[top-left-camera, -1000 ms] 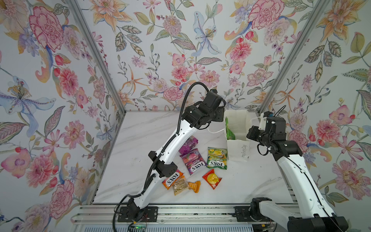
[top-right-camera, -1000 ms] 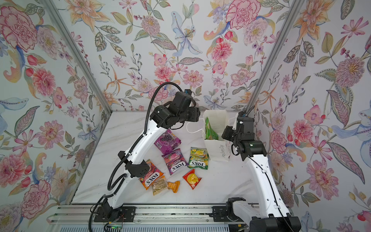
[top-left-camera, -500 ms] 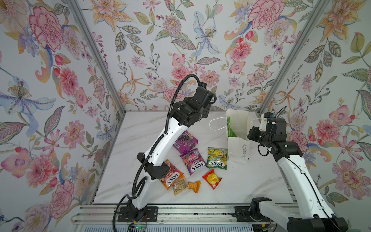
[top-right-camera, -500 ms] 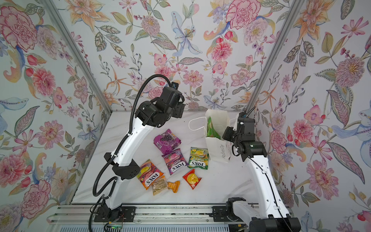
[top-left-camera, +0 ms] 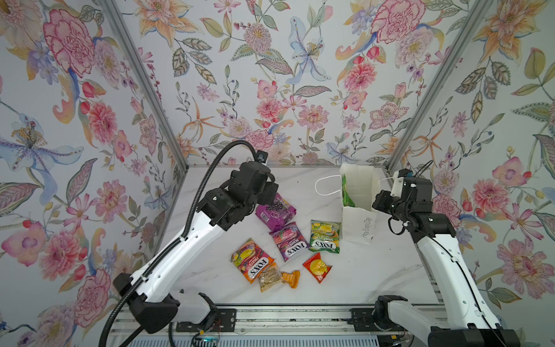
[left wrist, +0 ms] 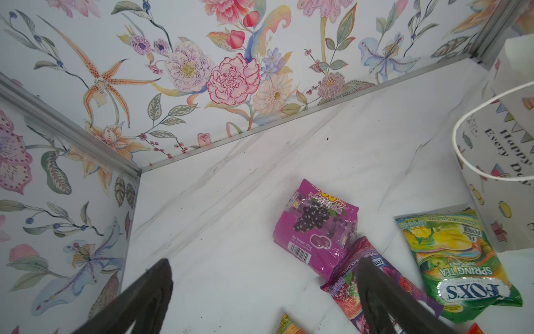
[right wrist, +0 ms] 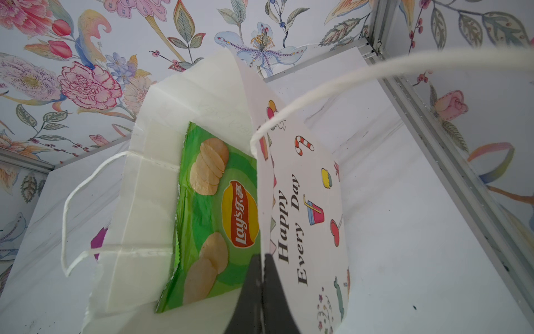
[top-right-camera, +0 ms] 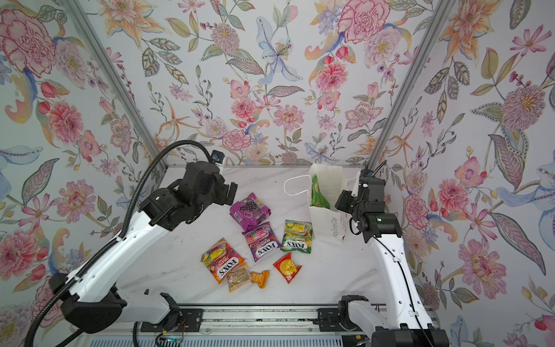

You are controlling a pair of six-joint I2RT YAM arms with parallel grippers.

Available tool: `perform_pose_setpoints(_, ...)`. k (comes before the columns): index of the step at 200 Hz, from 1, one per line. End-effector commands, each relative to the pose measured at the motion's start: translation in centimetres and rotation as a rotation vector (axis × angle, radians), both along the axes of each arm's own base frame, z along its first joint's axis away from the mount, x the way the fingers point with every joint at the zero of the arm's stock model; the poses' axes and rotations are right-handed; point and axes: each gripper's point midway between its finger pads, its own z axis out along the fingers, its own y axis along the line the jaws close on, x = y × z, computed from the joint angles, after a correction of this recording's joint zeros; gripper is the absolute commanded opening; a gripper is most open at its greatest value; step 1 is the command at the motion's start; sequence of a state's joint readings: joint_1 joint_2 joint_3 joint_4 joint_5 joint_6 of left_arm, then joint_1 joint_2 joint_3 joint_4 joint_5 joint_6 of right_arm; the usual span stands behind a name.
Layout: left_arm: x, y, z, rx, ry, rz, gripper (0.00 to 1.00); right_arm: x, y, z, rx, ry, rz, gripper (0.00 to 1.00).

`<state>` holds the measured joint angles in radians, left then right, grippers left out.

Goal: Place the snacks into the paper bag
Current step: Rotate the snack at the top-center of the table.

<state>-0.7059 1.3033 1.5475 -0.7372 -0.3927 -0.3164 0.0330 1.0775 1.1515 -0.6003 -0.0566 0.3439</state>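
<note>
Right hand point(right wrist: 263, 260) pinches the bag point(right wrist: 306, 202) wall, holding it open; left hand point(left wrist: 263, 261), spread and empty, hovers by the grape pack point(left wrist: 315, 228).

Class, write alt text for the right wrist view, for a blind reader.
The right gripper has its fingers shut on one wall of the white "Happy Every Day" paper bag; a green Lay's chips bag sits inside.

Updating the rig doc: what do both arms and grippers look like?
Both alike: left arm and right arm have white links with black joints and wrists. A ribbed black conduit loops over the left; thin black wires run along the right. The left gripper and right gripper have dark tapered fingers.
</note>
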Motion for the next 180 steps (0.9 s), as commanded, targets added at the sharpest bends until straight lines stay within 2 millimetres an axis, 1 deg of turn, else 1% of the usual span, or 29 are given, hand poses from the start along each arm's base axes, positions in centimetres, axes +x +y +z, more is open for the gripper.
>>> perform_pose_setpoints(1, 0.7, -2.2, -0.9, -0.235, -0.031, -0.044, 0.99, 0.0, 0.3, -0.6, -0.003, 0.011, 0.018, 0.0)
perform_pose_setpoints(12, 0.6, -2.5, -3.5, -0.277, 0.021, -0.029, 0.99, -0.1, 0.2, -0.7, -0.003, 0.012, 0.017, 0.0)
perform_pose_setpoints(34, 0.4, -3.8, -8.7, -0.399, 0.121, -0.047, 0.99, -0.3, 0.2, -0.9, -0.004, 0.014, 0.016, 0.0)
perform_pose_setpoints(48, 0.8, -4.4, -11.6, -0.466, 0.179, -0.038, 0.98, -0.3, 0.2, -1.1, -0.003, 0.019, 0.016, 0.0)
perform_pose_setpoints(62, 1.0, -5.4, -14.1, -0.49, 0.229, -0.042, 0.98, -0.3, 0.3, -1.3, -0.003, 0.023, 0.018, 0.0)
perform_pose_setpoints(81, 1.3, -6.9, -18.0, -0.487, 0.295, -0.069, 0.98, -0.4, 0.3, -1.6, -0.001, 0.029, 0.018, 0.0)
perform_pose_setpoints(95, 1.7, -7.0, -20.6, -0.441, 0.336, -0.059, 0.98, -0.5, 0.3, -1.7, -0.002, 0.033, 0.019, 0.0)
perform_pose_setpoints(124, 2.3, -6.5, -24.1, -0.324, 0.376, -0.033, 0.99, -0.7, 0.2, -1.8, -0.007, 0.033, 0.017, 0.0)
perform_pose_setpoints(129, 2.4, -6.5, -24.5, -0.309, 0.384, -0.03, 0.99, -0.7, 0.2, -1.9, -0.006, 0.033, 0.017, 0.0)
perform_pose_setpoints(134, 2.5, -6.5, -24.5, -0.305, 0.383, -0.035, 0.99, -0.7, 0.2, -1.9, -0.005, 0.035, 0.017, 0.0)
perform_pose_setpoints(135, 2.5, -6.6, -25.1, -0.296, 0.397, -0.033, 0.99, -0.7, 0.2, -1.9, -0.005, 0.035, 0.017, 0.0)
perform_pose_setpoints(137, 2.4, -6.6, -25.8, -0.286, 0.41, -0.032, 0.99, -0.7, 0.2, -1.9, -0.005, 0.036, 0.018, 0.0)
perform_pose_setpoints(145, 2.4, -6.6, -26.8, -0.262, 0.436, -0.026, 0.99, -0.7, 0.3, -2.0, -0.004, 0.038, 0.02, 0.0)
perform_pose_setpoints(169, 2.4, -5.3, -29.7, -0.156, 0.5, 0.034, 0.99, -0.6, 0.3, -1.9, -0.003, 0.035, 0.021, 0.0)
perform_pose_setpoints(180, 2.4, -4.6, -30.7, -0.112, 0.515, 0.065, 0.99, -0.7, 0.3, -1.9, -0.003, 0.035, 0.02, 0.0)
